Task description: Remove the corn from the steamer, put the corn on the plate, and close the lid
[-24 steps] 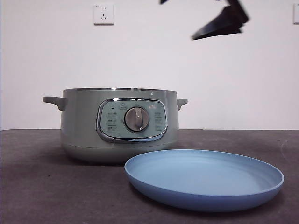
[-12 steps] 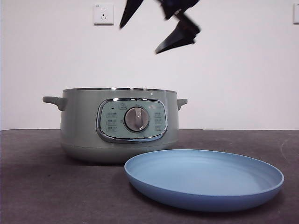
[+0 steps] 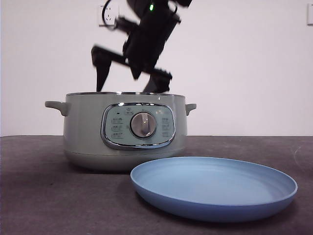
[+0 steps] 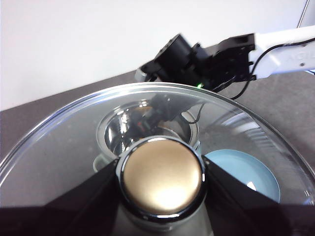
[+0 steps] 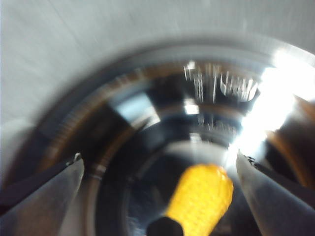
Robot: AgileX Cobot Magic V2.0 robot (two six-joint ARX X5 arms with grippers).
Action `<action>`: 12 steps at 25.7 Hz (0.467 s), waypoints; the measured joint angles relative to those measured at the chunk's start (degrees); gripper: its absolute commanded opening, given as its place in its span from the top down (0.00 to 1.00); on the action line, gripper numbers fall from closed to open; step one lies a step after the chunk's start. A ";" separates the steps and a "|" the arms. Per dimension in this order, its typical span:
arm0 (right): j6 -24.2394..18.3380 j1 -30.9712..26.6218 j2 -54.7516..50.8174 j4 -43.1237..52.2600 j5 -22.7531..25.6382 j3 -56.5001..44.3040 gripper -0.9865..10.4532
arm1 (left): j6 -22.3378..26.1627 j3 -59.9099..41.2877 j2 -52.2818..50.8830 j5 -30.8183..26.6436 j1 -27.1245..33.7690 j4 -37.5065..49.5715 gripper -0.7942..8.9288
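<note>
The sage-green steamer (image 3: 125, 129) stands open at mid-table. The light-blue plate (image 3: 213, 188) lies empty in front of it to the right. My right gripper (image 3: 128, 87) hangs open just above the pot's rim, its jaws spread wide. In the right wrist view the yellow corn (image 5: 202, 199) lies on the pot's shiny bottom, between and below the right gripper's (image 5: 158, 157) jaws, untouched. My left gripper (image 4: 160, 172) is shut on the knob of the glass lid (image 4: 64, 142) and holds it aloft. Through the glass I see the steamer (image 4: 147, 123) and plate (image 4: 241, 174).
The table (image 3: 39, 196) has a dark grey cover, with a white wall behind it. A wall socket (image 3: 108, 14) sits behind the right arm. The right arm (image 4: 206, 61) reaches over the pot in the left wrist view.
My right gripper has come down and to the left from the upper right, and now stands just over the pot's opening. The steamer and plate have not moved.
</note>
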 measured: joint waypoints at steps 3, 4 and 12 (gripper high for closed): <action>0.00 0.13 2.43 -1.36 2.19 0.00 0.43 | 0.02 0.00 0.00 0.02 0.00 -1.01 0.93; 0.00 0.11 2.69 -1.62 2.21 0.00 0.43 | 0.28 0.00 0.00 0.02 0.00 -0.96 0.93; -0.59 0.44 5.95 -4.76 3.74 0.22 0.45 | 0.94 0.00 -0.07 0.04 0.00 -1.38 0.93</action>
